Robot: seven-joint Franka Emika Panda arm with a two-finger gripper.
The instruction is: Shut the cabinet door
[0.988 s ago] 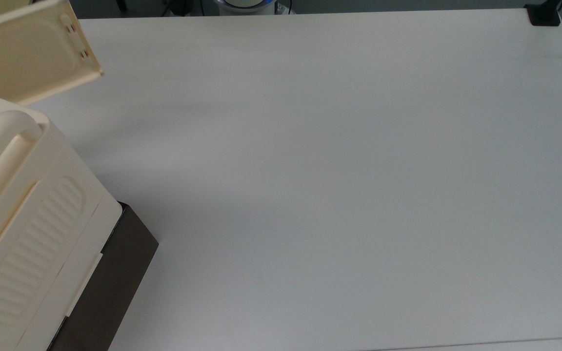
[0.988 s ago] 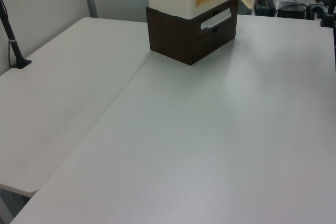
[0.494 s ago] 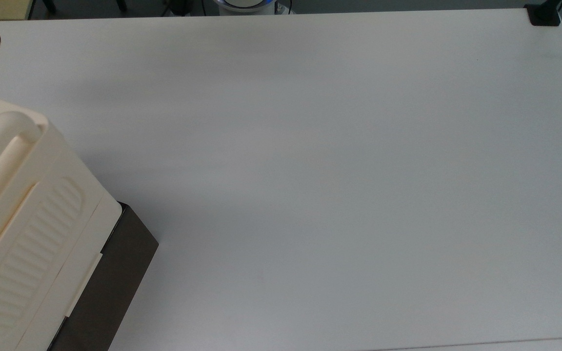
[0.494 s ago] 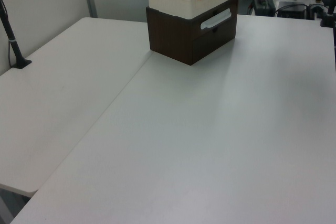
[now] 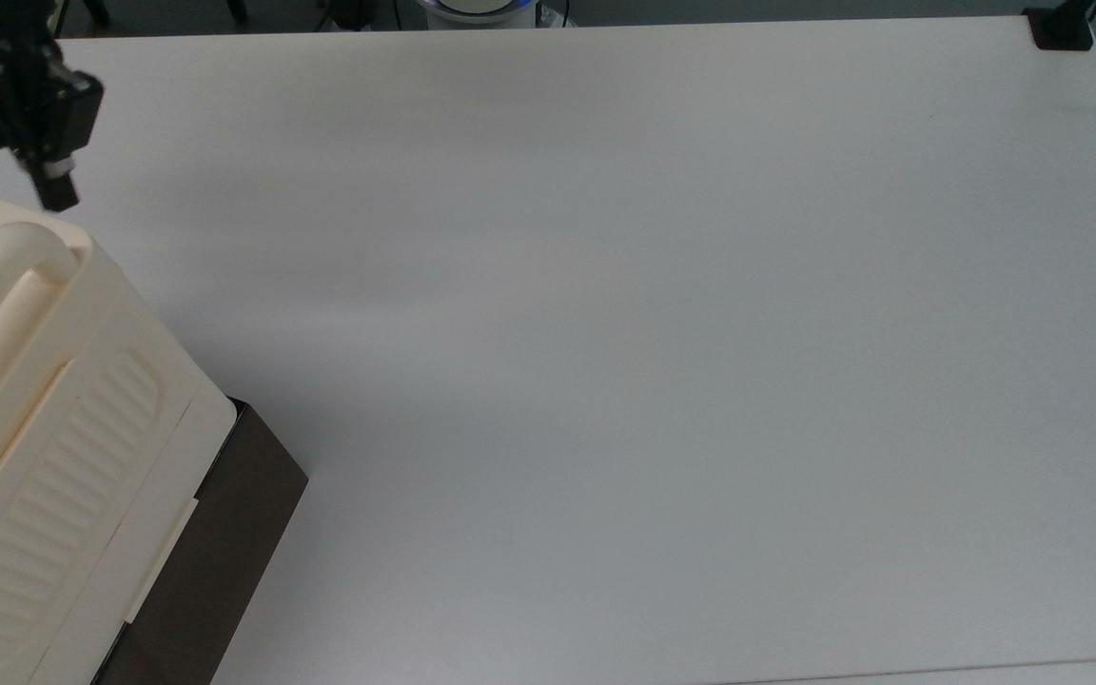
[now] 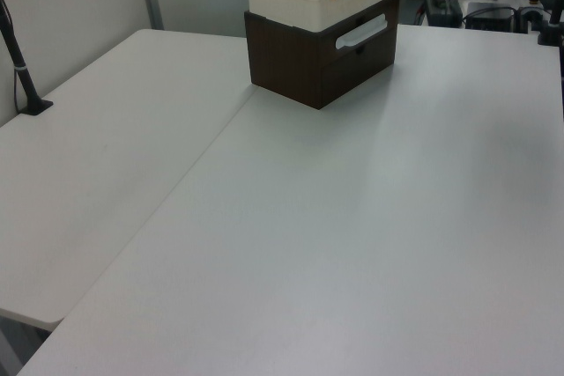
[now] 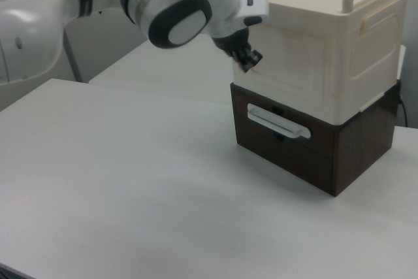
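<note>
The cabinet stands on its dark brown base at the far right of the worktop in the right view. The cabinet door lies flush against the cream box, shut. The gripper hangs just off the door's upper left corner in the right view; its fingers are almost together.

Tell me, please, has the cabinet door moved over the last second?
Yes. The door has swung shut against the cabinet; in the top view it no longer juts out over the table.
</note>
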